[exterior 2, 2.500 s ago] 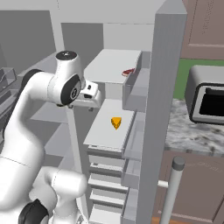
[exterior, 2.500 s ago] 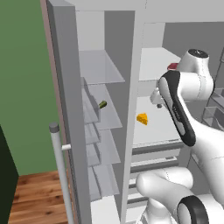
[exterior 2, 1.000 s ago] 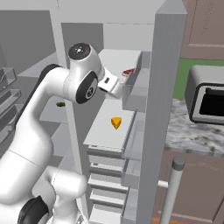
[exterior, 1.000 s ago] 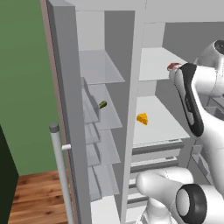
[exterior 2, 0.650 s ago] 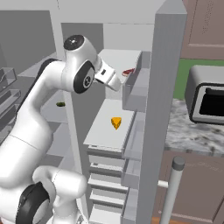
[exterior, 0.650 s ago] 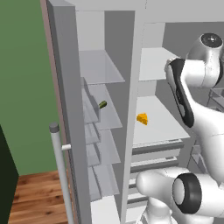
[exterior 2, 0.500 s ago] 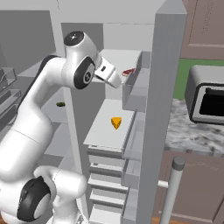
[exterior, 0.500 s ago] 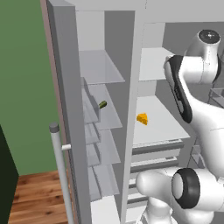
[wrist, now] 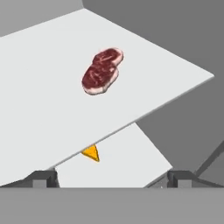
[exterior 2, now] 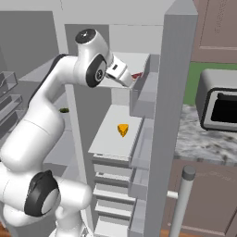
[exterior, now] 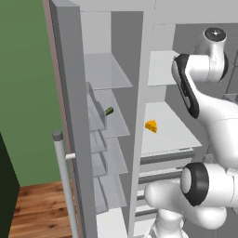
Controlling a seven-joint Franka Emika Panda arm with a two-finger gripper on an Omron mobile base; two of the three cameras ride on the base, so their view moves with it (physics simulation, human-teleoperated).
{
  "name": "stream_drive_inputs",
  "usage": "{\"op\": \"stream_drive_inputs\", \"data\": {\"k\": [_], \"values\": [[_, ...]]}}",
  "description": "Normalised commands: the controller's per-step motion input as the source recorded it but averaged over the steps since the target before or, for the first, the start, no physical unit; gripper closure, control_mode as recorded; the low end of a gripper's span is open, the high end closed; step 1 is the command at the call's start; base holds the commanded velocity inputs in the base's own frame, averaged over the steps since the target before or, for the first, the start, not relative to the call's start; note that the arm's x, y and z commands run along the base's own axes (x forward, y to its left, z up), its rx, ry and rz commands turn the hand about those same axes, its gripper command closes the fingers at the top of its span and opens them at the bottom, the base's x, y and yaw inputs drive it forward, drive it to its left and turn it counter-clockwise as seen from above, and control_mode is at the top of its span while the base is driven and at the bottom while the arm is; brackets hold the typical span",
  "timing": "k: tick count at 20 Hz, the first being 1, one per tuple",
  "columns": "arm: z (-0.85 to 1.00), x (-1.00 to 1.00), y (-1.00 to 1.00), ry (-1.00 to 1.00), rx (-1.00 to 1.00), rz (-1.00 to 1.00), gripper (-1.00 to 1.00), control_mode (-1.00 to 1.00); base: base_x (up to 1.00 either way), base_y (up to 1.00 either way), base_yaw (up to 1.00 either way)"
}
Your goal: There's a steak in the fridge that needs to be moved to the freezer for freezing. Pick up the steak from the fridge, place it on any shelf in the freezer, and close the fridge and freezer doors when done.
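Steak [wrist: 102,71]: flat red slab lying alone on the upper white shelf [wrist: 39,100] of the fridge [exterior 2: 121,134], not yet touched.
Hand [exterior 2: 131,79]: fingers spread wide, empty, poised above the shelf's front edge, near the steak.
Below: yellow cheese wedge [wrist: 91,152] on the lower shelf.
Advice: reach further in, centre the fingers over the slab's narrow width, descend squarely, then close.
Freezer [exterior: 104,139]: door open, thin shelves free to receive it.

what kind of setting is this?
A simulated kitchen, most likely: an open side-by-side refrigerator holding a steak and a cheese wedge, with a marbled counter and a dark-windowed appliance beside it.
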Motion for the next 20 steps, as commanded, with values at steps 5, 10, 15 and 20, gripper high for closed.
{"op": "stream_drive_inputs", "data": {"k": [5, 10, 15, 20], "values": [[-0.02, 0.37, -0.15, 0.0, 0.0, 0.0, -1.0, -1.0, 0.0, 0.0, 0.0], [-0.15, 0.4, -0.02, 0.0, -0.02, 0.0, -1.0, -1.0, 0.0, 0.0, 0.0], [-0.27, 0.35, -0.07, 0.01, -0.03, 0.0, -1.0, -1.0, 0.0, 0.0, 0.0], [-0.24, 0.33, -0.23, 0.04, -0.02, 0.0, -1.0, -1.0, 0.0, 0.0, 0.0]]}}
